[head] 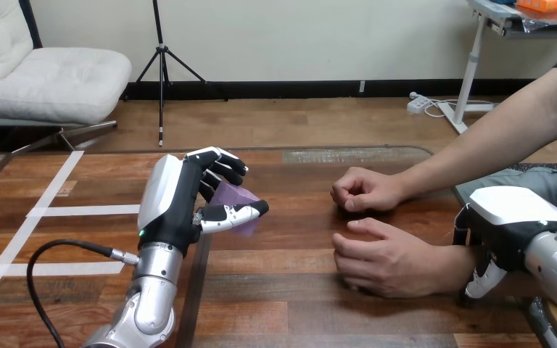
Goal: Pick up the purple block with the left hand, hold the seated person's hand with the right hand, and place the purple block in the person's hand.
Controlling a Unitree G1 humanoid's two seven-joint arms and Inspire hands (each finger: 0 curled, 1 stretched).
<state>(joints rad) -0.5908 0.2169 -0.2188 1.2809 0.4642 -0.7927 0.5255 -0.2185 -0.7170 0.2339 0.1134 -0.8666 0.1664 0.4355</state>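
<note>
I have my left hand out over the table, left of centre, with its back to the left. Its fingers are curled over the purple block and its thumb presses the near side, so the block is clamped in that hand. From here I cannot tell whether the block rests on the wood or hangs just clear of it. The person's two hands lie on the table to the right of the block, apart from it. The far hand is a loose fist and the near hand is palm down. My right hand sits at the near hand's wrist, by the right edge. It grips that wrist.
</note>
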